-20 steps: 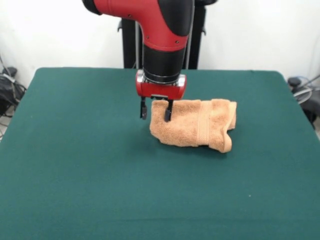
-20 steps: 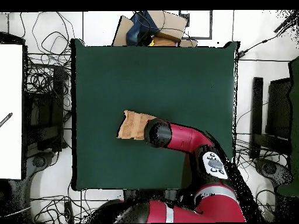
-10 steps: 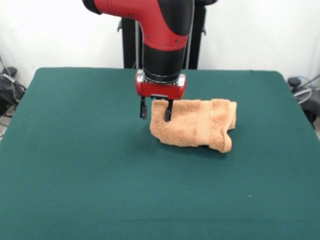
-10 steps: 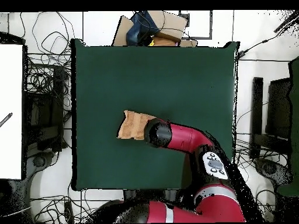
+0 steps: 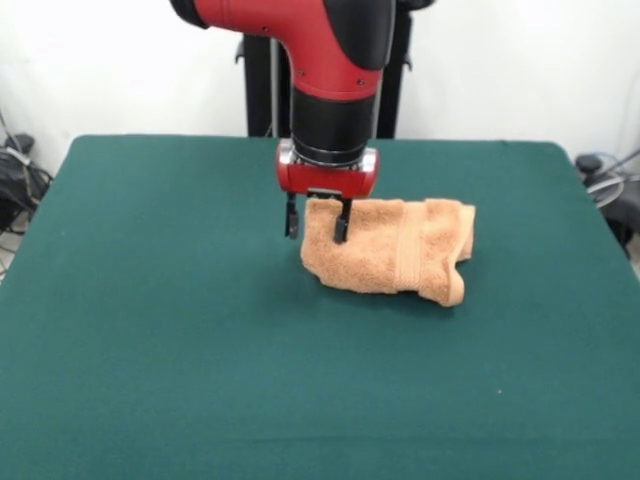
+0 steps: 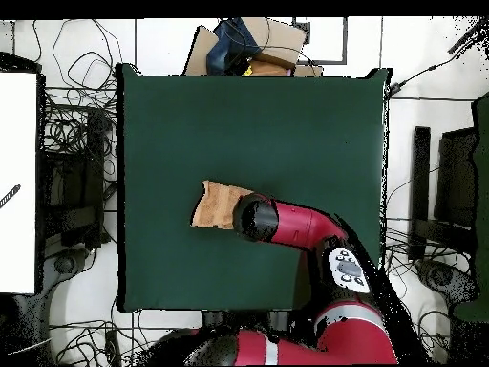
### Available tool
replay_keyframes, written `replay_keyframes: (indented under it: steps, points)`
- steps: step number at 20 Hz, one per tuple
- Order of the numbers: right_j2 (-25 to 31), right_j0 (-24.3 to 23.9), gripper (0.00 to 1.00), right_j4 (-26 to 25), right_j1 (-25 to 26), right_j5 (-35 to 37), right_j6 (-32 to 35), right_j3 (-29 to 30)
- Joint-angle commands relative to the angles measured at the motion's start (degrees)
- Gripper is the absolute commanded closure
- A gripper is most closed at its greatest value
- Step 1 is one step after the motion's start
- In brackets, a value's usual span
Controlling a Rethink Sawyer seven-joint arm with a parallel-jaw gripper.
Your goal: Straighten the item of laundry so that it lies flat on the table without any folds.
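The item of laundry [image 5: 395,250] is a light orange-tan towel, folded and bunched into a thick bundle right of the middle of the dark green table [image 5: 150,330]. A woven band runs across it. My gripper [image 5: 316,225] hangs open over the towel's left end. One fingertip [image 5: 291,226] stands just left of the cloth, and the other [image 5: 341,229] is in front of the towel's upper left corner. In the overhead view the towel [image 6: 214,204] shows beside my red arm [image 6: 296,223], which hides the gripper and part of the cloth.
Cables and black equipment [image 5: 15,175] lie off the table's left side, and more cables [image 5: 605,180] off its right. In the overhead view, boxes [image 6: 250,43] sit beyond the far edge and a white surface [image 6: 17,182] stands to the left.
The gripper has shifted slightly sideways, further over the towel's end, at about the same height. The towel's shape and place are unchanged.
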Motion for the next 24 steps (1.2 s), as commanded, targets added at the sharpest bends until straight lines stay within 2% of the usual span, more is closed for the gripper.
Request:
replay_keyframes:
  steps: [1, 4, 10, 15, 20, 24]
  points:
    - [3.09, 2.81, 0.00, -1.91, 3.51, -0.25, 5.90, -1.70]
    - [-0.08, 5.90, 0.00, -1.57, 6.25, -1.35, 8.35, -3.11]
    - [0.09, 6.61, 0.00, 0.62, 9.47, -5.47, 11.21, -2.17]
    - [4.09, 2.21, 0.00, 1.34, 8.84, -8.12, 10.88, 0.76]
    - [3.40, 1.69, 0.00, 2.11, 6.35, -7.01, 11.44, 2.78]
    - [3.02, 1.21, 0.00, 1.76, 5.29, -9.01, 11.62, 3.60]
